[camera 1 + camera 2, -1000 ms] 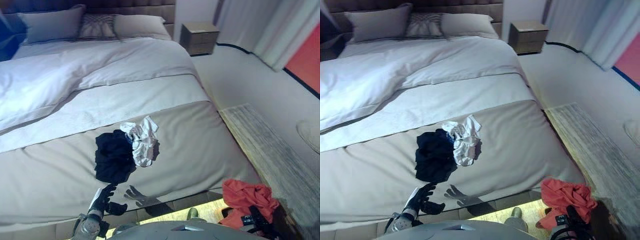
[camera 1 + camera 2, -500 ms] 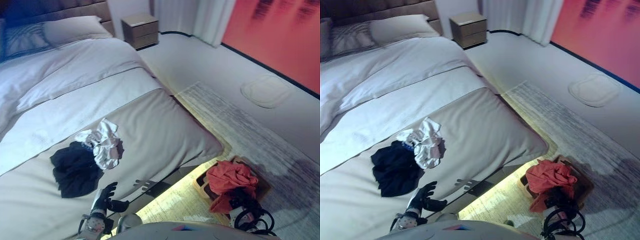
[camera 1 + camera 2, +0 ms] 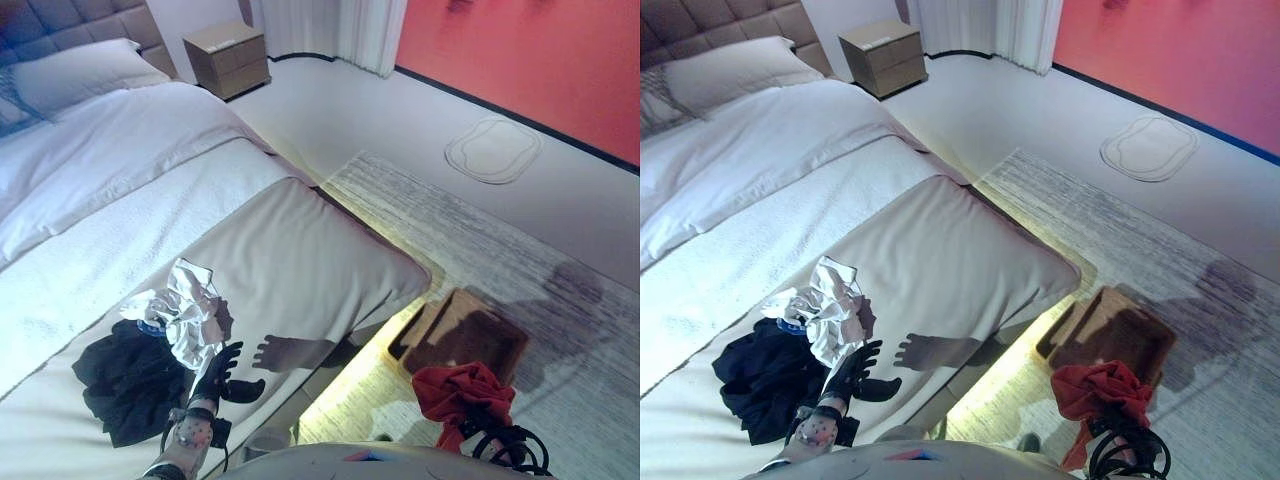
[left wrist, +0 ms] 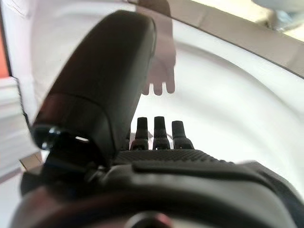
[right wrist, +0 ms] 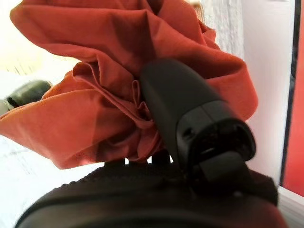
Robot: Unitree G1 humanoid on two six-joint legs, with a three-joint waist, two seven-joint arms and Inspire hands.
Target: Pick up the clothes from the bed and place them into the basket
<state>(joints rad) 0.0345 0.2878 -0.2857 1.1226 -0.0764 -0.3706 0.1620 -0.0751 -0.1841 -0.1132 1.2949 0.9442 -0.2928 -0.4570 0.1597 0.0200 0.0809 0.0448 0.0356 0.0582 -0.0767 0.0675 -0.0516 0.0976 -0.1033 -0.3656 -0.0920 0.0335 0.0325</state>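
Note:
My right hand [image 5: 190,118] is shut on a red garment [image 3: 462,392], which hangs bunched above the floor just in front of the brown basket [image 3: 462,332]. The basket sits on the rug beside the bed's corner and looks empty. On the beige bed cover [image 3: 300,270] lie a black garment [image 3: 125,380] and a white garment [image 3: 185,315], touching each other. My left hand [image 3: 222,372] hovers open over the cover just right of those two clothes, its fingers [image 4: 156,130] straight and holding nothing.
A grey striped rug [image 3: 500,250] covers the floor beside the bed. A pale round mat [image 3: 493,150] lies near the red wall. A nightstand [image 3: 228,58] stands at the bed's head, with pillows [image 3: 75,75] and white duvet to its left.
The camera has swung right, so the bed has slid left in view. The red garment no longer hides most of the basket and now hangs in front of it, still in my right hand.

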